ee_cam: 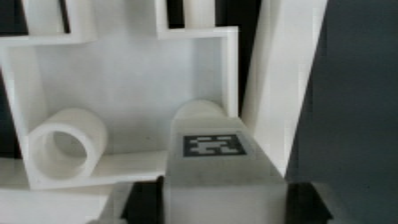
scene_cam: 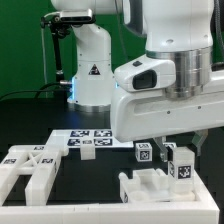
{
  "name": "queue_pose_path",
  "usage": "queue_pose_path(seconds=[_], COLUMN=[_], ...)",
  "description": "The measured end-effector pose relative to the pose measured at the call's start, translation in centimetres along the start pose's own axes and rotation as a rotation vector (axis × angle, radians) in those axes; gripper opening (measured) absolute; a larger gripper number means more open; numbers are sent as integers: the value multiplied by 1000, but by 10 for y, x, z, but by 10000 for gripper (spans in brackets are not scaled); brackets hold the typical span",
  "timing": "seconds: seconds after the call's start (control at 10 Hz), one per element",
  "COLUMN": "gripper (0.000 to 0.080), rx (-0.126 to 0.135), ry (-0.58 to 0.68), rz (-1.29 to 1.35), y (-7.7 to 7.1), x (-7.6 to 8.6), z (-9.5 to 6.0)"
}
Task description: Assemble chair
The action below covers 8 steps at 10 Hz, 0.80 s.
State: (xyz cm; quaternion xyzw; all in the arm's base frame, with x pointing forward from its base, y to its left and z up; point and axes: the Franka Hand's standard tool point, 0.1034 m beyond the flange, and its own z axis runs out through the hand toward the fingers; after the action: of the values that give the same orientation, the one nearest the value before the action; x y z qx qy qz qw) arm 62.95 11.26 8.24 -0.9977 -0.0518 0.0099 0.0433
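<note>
- Claw, big, white, two-fingered: narrow, clamped on a chunky white plastic chair bar with black-and-white tag, at the exterior view's right.
- Flat white X-braced chair panel lies on the black worktop, at the exterior view's left.
- Thin flat white marker board lies mid-scene, further back.
- Small tagged white block is just left of the claw.
- White plastic chair frame piece lies below the held bar; cannot tell whether they touch.

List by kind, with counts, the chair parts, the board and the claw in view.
X-braced panel: 1
tagged bars: 2
chunky frame piece: 1
marker board: 1
claw: 1
Total: 6
</note>
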Motion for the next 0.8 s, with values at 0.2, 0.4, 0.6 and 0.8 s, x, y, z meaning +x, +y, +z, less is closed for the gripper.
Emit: queue_pose_path(seconds=[0.2, 0.4, 0.6, 0.8], gripper=[285, 285, 285, 285], rx=[13, 18, 29, 40], ry=[3, 2, 17, 11], rz=[217, 396, 619, 899], y=[-2, -2, -5, -10], x=[0, 0, 1, 1], z=[0, 1, 2, 2])
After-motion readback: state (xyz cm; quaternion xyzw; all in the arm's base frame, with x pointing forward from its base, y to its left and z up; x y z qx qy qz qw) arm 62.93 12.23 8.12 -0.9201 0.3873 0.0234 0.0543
